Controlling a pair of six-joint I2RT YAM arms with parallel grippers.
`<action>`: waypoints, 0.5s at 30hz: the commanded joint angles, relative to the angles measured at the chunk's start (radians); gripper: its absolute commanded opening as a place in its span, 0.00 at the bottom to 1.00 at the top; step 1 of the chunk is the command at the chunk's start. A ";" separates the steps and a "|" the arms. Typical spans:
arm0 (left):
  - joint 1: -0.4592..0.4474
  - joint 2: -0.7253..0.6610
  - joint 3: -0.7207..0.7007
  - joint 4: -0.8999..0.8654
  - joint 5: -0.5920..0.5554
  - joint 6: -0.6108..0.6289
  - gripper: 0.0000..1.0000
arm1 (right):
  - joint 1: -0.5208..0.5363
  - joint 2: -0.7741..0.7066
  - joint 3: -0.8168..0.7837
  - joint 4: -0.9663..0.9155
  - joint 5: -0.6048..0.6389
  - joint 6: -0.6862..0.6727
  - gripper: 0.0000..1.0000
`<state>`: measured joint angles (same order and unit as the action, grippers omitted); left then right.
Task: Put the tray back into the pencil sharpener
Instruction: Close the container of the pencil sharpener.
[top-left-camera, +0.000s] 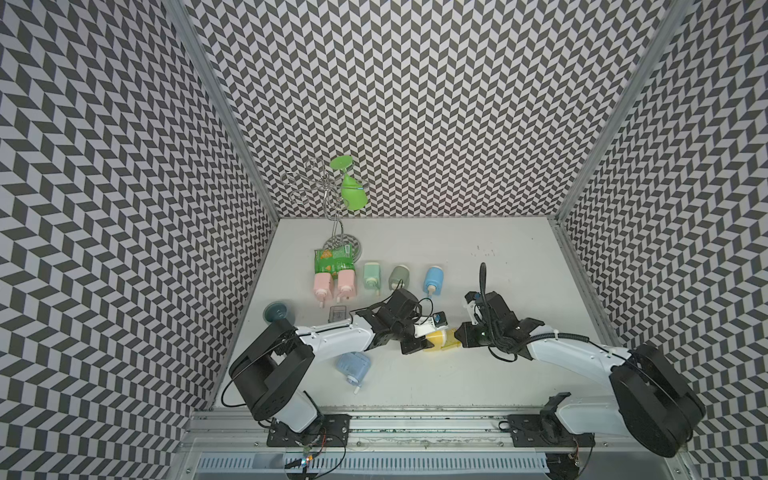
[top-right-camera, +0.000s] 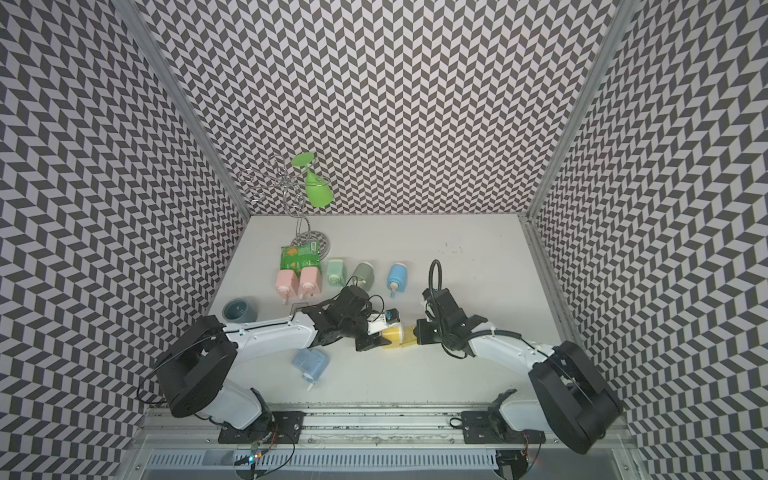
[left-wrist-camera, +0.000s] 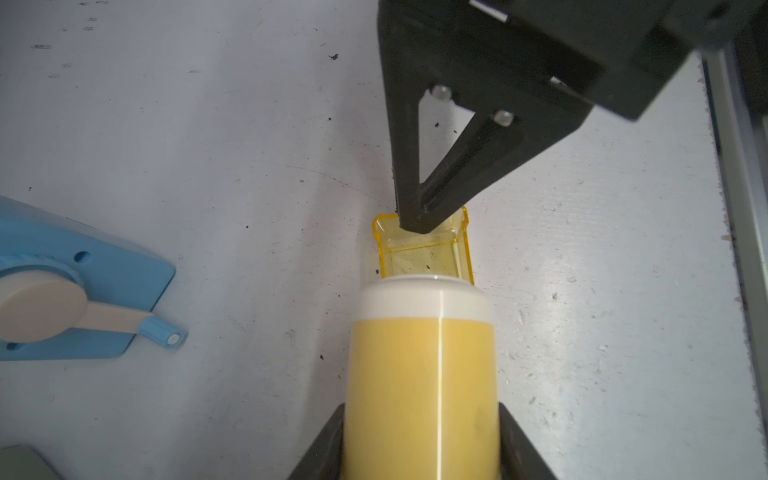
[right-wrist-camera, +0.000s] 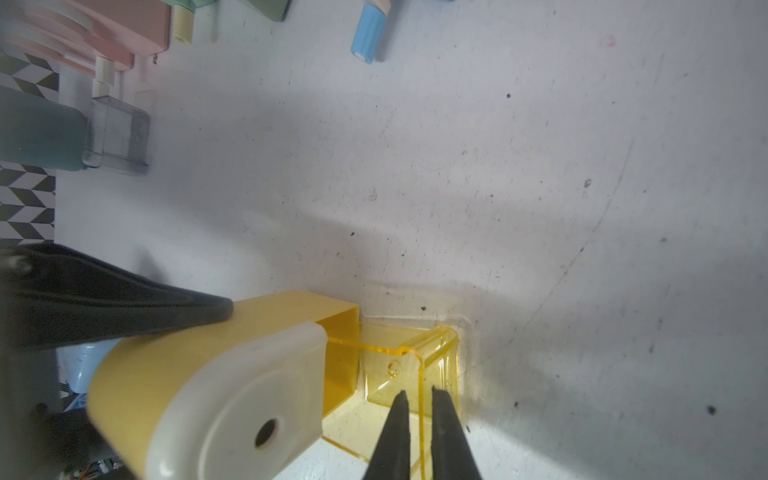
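- Yellow translucent tray (right-wrist-camera: 432, 353): judged light, stiff, thin-walled and slippery; right gripper (right-wrist-camera: 417, 397) pinches its end wall.
- Opposite, left gripper (left-wrist-camera: 422, 419) clamps pencil sharpener (left-wrist-camera: 419, 365) body.

The pencil sharpener (left-wrist-camera: 419, 374) is yellow with a cream-white front cap; its tray (left-wrist-camera: 424, 253) is see-through amber. Black-and-white chevrons cover the walls (top-left-camera: 415, 104). The table (top-left-camera: 478, 374) is pale grey with dark specks. The goblet (top-left-camera: 353, 191) and the snack packet (top-left-camera: 334, 259) are green, the bowl (top-left-camera: 276, 312) dull teal.
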<state>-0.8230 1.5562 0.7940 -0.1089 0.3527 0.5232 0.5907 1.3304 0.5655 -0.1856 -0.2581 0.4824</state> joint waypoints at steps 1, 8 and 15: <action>-0.013 0.014 0.033 0.028 -0.004 -0.010 0.06 | -0.002 0.013 -0.004 0.054 -0.004 0.032 0.09; -0.013 0.016 0.031 0.028 -0.003 -0.014 0.06 | -0.001 0.007 -0.015 0.084 -0.014 0.062 0.07; -0.013 0.028 0.038 0.032 -0.007 -0.009 0.06 | -0.001 0.020 -0.013 0.111 -0.099 0.045 0.08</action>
<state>-0.8268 1.5677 0.8028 -0.1040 0.3470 0.5175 0.5907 1.3434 0.5571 -0.1368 -0.3023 0.5274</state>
